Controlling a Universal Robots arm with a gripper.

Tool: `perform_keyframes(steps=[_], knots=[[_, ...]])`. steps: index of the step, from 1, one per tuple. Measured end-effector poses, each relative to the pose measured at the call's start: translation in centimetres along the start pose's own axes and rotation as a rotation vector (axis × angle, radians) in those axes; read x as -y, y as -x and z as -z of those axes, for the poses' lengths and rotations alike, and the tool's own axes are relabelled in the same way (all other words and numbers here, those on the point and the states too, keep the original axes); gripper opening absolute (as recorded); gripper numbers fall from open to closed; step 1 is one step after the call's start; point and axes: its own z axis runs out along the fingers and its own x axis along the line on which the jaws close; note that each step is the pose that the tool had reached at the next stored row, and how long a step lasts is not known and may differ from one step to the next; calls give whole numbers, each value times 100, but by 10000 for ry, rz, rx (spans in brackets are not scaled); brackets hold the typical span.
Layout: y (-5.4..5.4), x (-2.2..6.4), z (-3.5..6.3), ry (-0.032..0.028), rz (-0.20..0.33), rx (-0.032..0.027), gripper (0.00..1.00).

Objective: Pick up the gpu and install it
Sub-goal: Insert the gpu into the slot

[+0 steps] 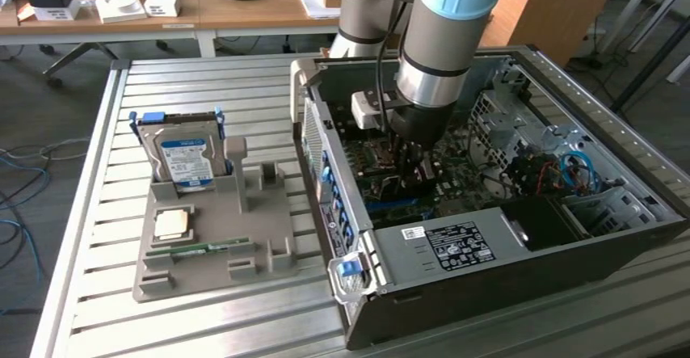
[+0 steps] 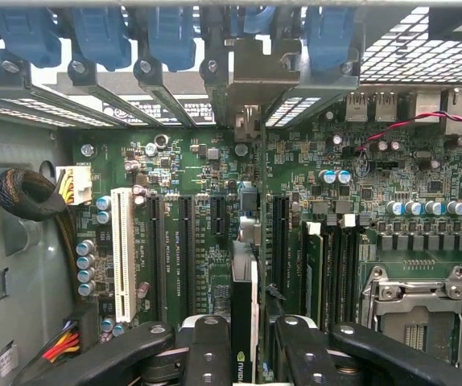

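- The claw (image 2: pixel 245 346) is clenched on the gpu (image 2: pixel 245 322), a black finger (image 2: pixel 203 346) on each broad side of the thin card, which stands edge-on between them.
- The card hangs inside the open computer case (image 1: pixel 518 281), above the green motherboard (image 2: pixel 207 173) and in line with its long black expansion slots (image 2: pixel 184 241), a few slots away from the white slot (image 2: pixel 121 249).
- Past the card's bracket end, blue slot clips (image 2: pixel 171 32) line the case's rear wall.
- In the exterior view the arm (image 1: pixel 448 43) reaches down into the case.
- To the exterior view's left, a grey holder (image 1: pixel 221 237) on the slatted desk (image 1: pixel 194 79) carries the hard drive (image 1: pixel 186 157) upright.
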Motion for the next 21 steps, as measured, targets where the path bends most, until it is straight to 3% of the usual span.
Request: perform_keyframes(steps=[14, 15, 17, 21], knots=[[1, -6, -7, -6, -10, 6, 27], [0, -2, -5, -5, -2, 2, 33], [0, -2, -5, -4, -3, 2, 33], [0, -1, 40, -3, -3, 1, 33]])
